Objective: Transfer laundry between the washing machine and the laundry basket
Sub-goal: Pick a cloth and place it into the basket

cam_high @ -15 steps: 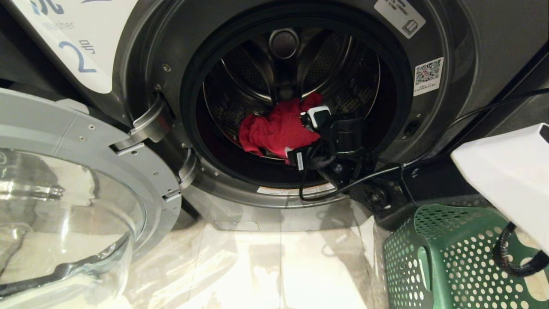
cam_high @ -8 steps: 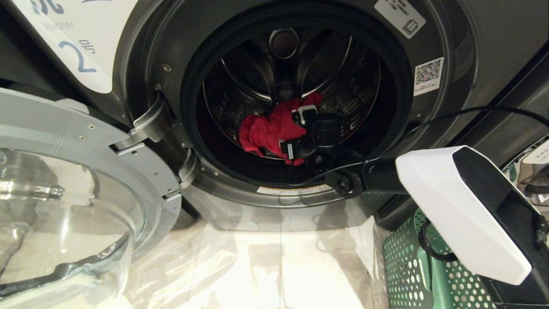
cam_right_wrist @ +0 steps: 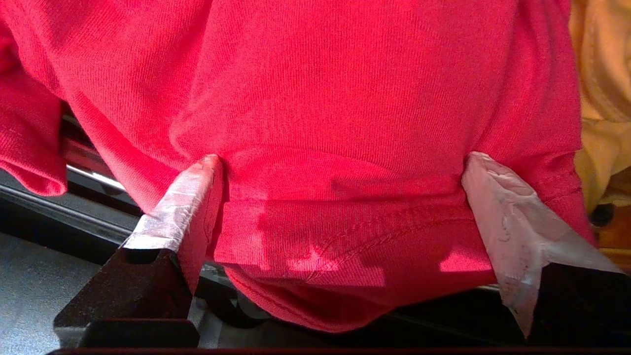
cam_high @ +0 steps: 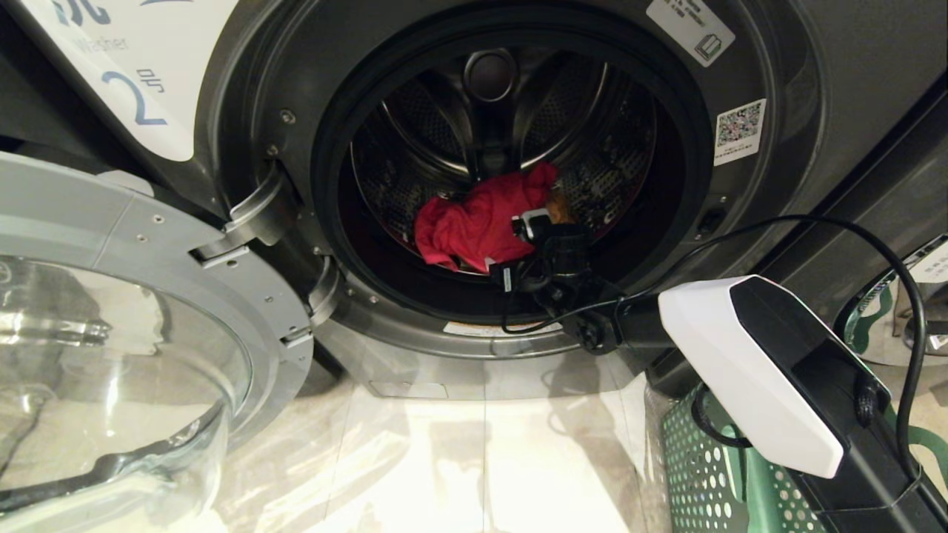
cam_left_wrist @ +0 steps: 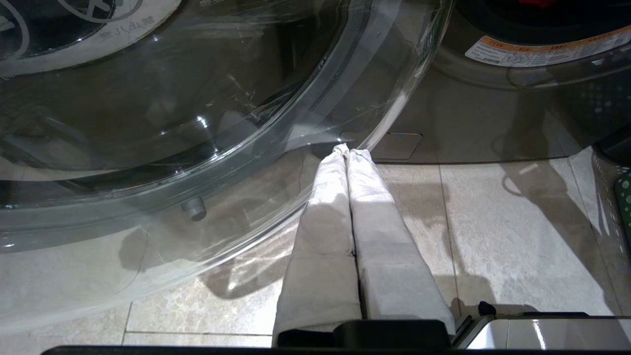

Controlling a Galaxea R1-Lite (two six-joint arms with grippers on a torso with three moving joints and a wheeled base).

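Observation:
The washing machine (cam_high: 296,59) labelled 2 stands with its glass door (cam_high: 111,333) swung open to the left. In its drum lies the laundry: a bright red-pink garment (cam_high: 474,222) and, just right of it, a bit of orange-yellow cloth (cam_high: 561,207). My right gripper (cam_high: 512,249) reaches into the drum, open. In the right wrist view its taped fingertips (cam_right_wrist: 197,182) press into the red garment (cam_right_wrist: 345,98), whose hem fold bulges between the wide-open jaws of the right gripper (cam_right_wrist: 342,170). The orange-yellow cloth (cam_right_wrist: 599,98) lies beside it. The green laundry basket (cam_high: 711,481) stands at the lower right.
My left gripper (cam_left_wrist: 347,148) is parked shut low over the tiled floor (cam_left_wrist: 517,236), its tips close to the open door's glass rim (cam_left_wrist: 384,98). My right arm's white-covered link (cam_high: 740,363) and black cable (cam_high: 815,222) hang over the basket.
My right arm's white-covered link has swung left and down over the basket. The right gripper has shifted slightly left and lower against the red garment. The orange-yellow cloth now shows.

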